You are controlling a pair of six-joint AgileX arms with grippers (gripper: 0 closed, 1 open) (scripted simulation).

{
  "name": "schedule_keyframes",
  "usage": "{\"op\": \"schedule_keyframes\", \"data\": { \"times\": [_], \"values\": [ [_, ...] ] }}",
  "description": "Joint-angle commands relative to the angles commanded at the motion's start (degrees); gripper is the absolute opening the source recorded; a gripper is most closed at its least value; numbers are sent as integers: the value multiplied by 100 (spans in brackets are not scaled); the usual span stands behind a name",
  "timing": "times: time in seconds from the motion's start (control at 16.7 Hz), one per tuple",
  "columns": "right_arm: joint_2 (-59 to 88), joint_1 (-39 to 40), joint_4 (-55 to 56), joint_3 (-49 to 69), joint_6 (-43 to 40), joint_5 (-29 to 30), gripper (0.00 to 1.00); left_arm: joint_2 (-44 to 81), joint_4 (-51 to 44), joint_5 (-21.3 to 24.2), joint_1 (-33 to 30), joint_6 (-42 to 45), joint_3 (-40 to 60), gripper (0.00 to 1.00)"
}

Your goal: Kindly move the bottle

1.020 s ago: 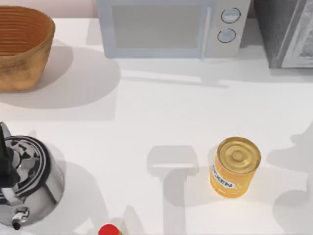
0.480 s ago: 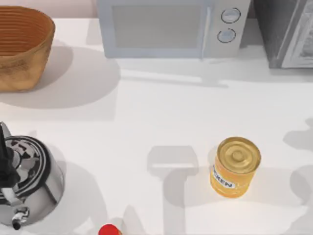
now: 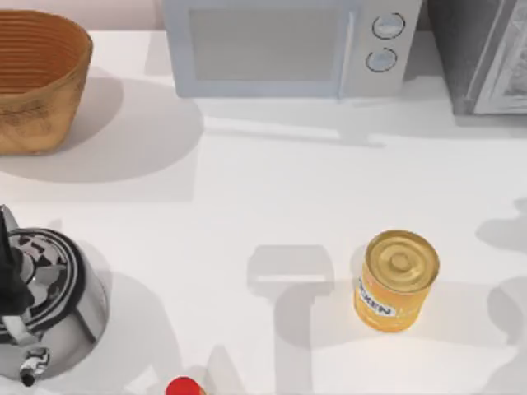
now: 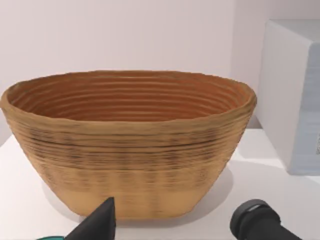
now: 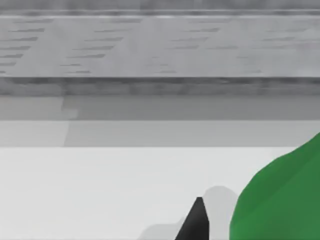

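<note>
Bottle [image 5: 280, 200] green beside right claw fingertip [image 5: 196, 220]; claw state cannot tell; top view: yellow can [image 3: 397, 280].

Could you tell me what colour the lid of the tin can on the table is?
The can has a golden-yellow lid, best seen in the top view.

You are looking at a brightly, evenly lit white bench [image 3: 272, 197]; soft grey shadows are falling toward the top view's right of the basket [image 3: 37, 78], kettle [image 3: 45, 304] and yellow can [image 3: 397, 280]. No glare is showing.
</note>
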Motion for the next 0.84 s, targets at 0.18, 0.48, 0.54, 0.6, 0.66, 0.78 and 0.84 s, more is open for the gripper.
{"op": "schedule_keyframes", "data": {
  "times": [0.18, 0.48, 0.54, 0.6, 0.66, 0.78, 0.84],
  "values": [
    [0, 0, 0, 0, 0, 0, 60, 0, 0, 0, 0, 0, 0, 100],
    [0, 0, 0, 0, 0, 0, 98, 0, 0, 0, 0, 0, 0, 100],
    [0, 0, 0, 0, 0, 0, 100, 0, 0, 0, 0, 0, 0, 100],
    [0, 0, 0, 0, 0, 0, 100, 0, 0, 0, 0, 0, 0, 100],
    [0, 0, 0, 0, 0, 0, 100, 0, 0, 0, 0, 0, 0, 100],
    [0, 0, 0, 0, 0, 0, 100, 0, 0, 0, 0, 0, 0, 100],
    [0, 0, 0, 0, 0, 0, 100, 0, 0, 0, 0, 0, 0, 100]
  ]
}}
